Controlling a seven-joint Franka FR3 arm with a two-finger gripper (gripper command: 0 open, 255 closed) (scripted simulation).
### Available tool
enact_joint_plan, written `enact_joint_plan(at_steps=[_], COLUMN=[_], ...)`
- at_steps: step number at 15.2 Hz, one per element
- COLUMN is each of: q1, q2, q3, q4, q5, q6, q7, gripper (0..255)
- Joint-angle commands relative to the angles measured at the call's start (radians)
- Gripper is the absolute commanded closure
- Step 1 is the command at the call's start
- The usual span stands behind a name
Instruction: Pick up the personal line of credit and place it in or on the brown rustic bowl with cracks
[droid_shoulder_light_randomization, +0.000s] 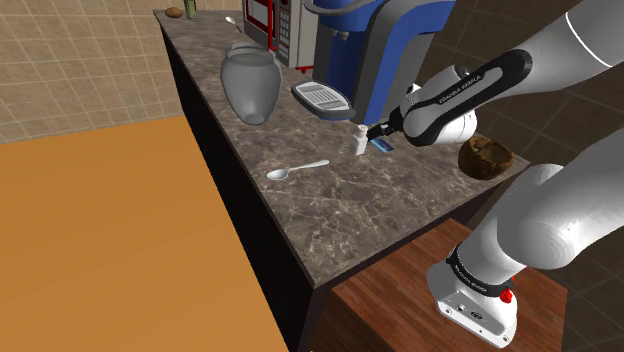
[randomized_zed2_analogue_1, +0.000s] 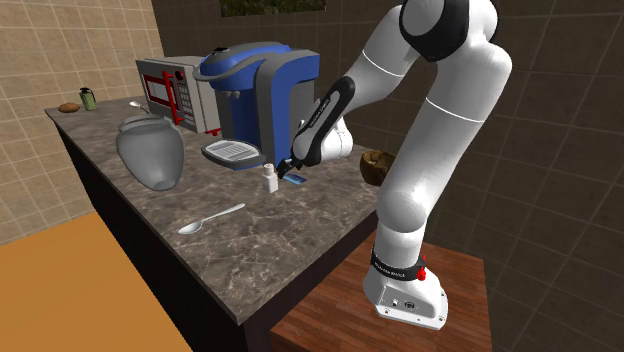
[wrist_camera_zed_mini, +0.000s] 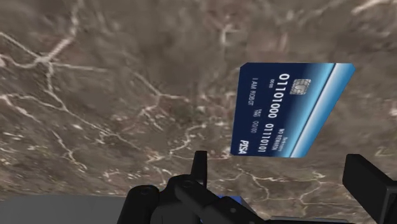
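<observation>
Blue card (wrist_camera_zed_mini: 289, 108) lies flat on the counter (droid_shoulder_light_randomization: 330, 215), just beside a small white shaker (droid_shoulder_light_randomization: 359, 140). My claw (wrist_camera_zed_mini: 280, 162) hangs over it, jaws wide, gripping nothing (spread to straddle it, I judge). Brown bowl (droid_shoulder_light_randomization: 486, 155) sits near.

White glossy arm (randomized_zed2_analogue_1: 440, 110), rounded tube links, dark grey joint bands. Black forearm cover (droid_shoulder_light_randomization: 470, 85), white lettering. White base block (randomized_zed2_analogue_1: 405, 297), black lettered collar (droid_shoulder_light_randomization: 470, 275), small red button (droid_shoulder_light_randomization: 507, 295). All-black gripper (randomized_zed2_analogue_1: 291, 168).
</observation>
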Motion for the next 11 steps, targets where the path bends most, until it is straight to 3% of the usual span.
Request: enact_joint_plan(at_steps=[1, 6, 7, 11], q1=[0.012, 0.012, 0.012, 0.012], q2=[0.006, 0.006, 0.006, 0.006], q3=[-0.012, -0.012, -0.012, -0.012], q4=[0.002, 0.002, 0.002, 0.002], q5=[0.002, 0.002, 0.002, 0.002], q6=[0.006, 0.006, 0.006, 0.006], q7=[-0.003, -0.003, -0.003, -0.003], gripper=[0, 0, 255, 255])
